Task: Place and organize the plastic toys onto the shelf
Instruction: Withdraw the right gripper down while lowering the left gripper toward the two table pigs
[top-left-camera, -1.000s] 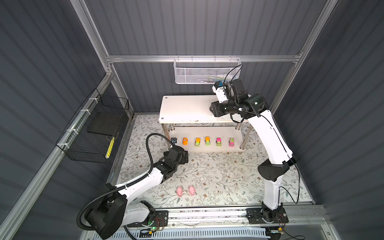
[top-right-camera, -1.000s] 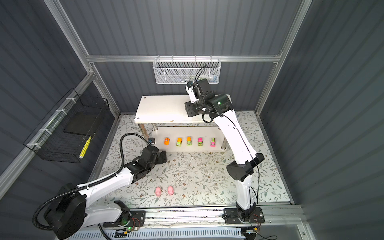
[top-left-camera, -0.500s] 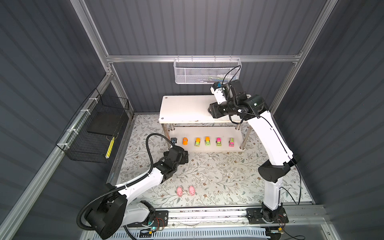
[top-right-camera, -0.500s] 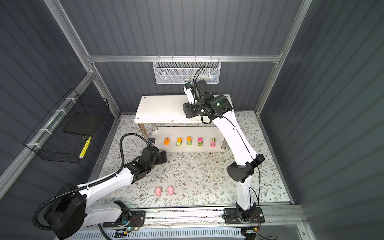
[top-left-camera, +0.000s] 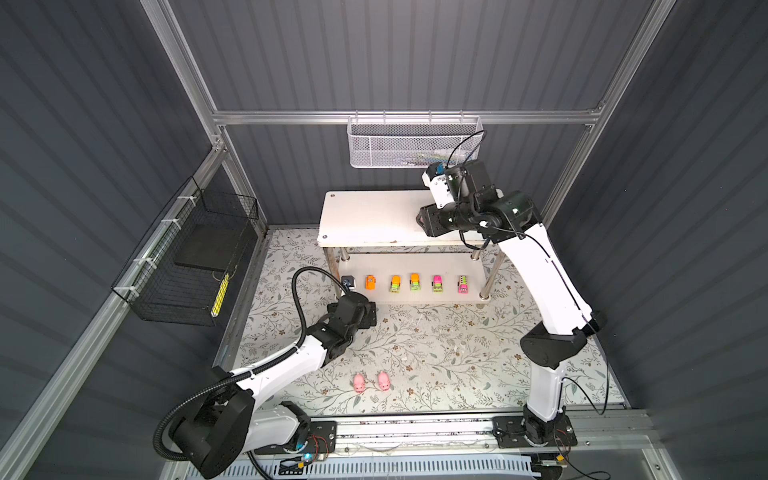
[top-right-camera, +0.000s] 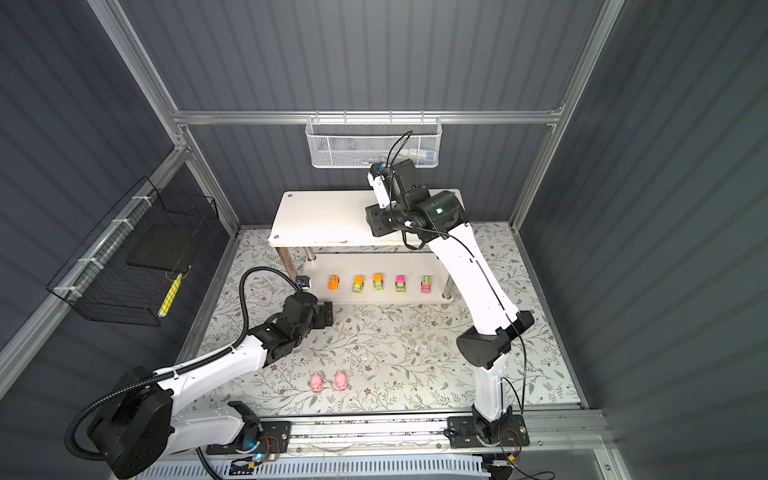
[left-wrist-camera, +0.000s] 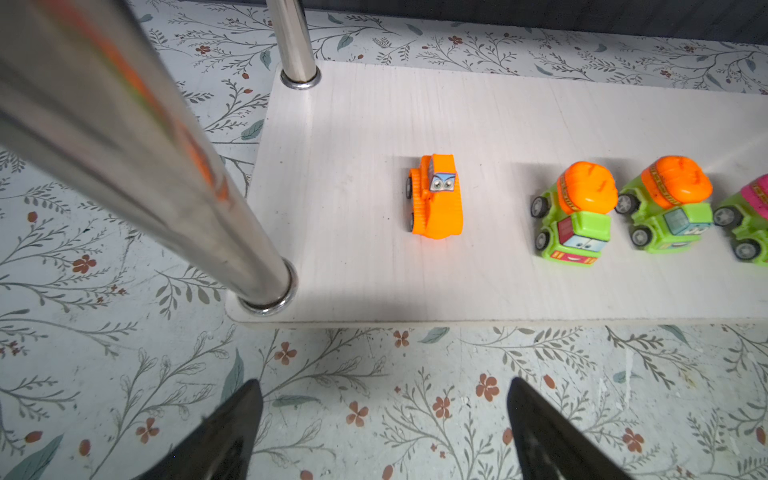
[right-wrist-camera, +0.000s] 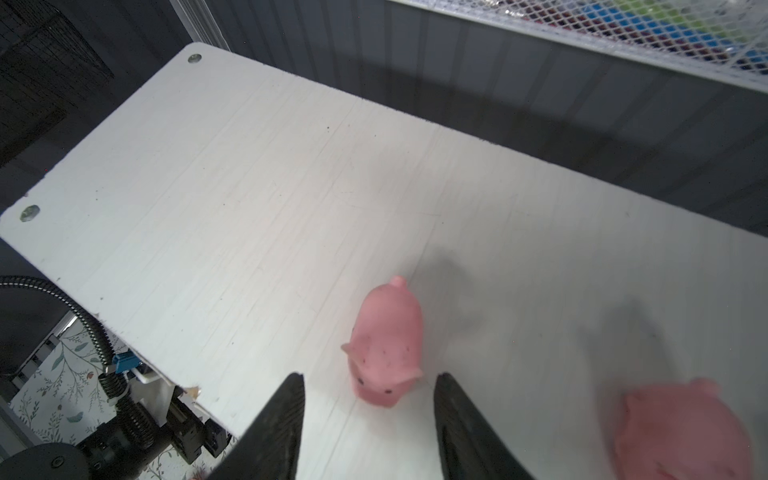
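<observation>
1. Shelf (top-left-camera: 365, 216): white, two boards on chrome legs, standing at the far side of the mat (top-left-camera: 436, 345).
2. Vehicles (top-left-camera: 415, 282): five in a left-to-right row along the near part of the lower board (top-left-camera: 407, 264). The orange vehicle (left-wrist-camera: 436, 195) is leftmost, with bare board between it and the near-left leg (left-wrist-camera: 145, 166).
3. Left gripper (left-wrist-camera: 382, 395): low over the mat, just near of the lower board's left end, facing the row. Its fingers are spread wide with nothing between them.
4. Right gripper (right-wrist-camera: 370, 380): over the right half of the top board (right-wrist-camera: 249, 187). Its fingers are partly apart, one on each side of the head of the first pig (right-wrist-camera: 386, 336). That pig stands on the board. A gap seems to show at each finger, so it appears ungripped, though its snout is blurred.
5. Second pig (right-wrist-camera: 681, 428): on the top board to the right of the first, blurred. The right arm hides both in both top views.
6. Left mat pig (top-left-camera: 359, 382) and right mat pig (top-left-camera: 384, 380): side by side near the mat's near edge, well apart from the shelf.
</observation>
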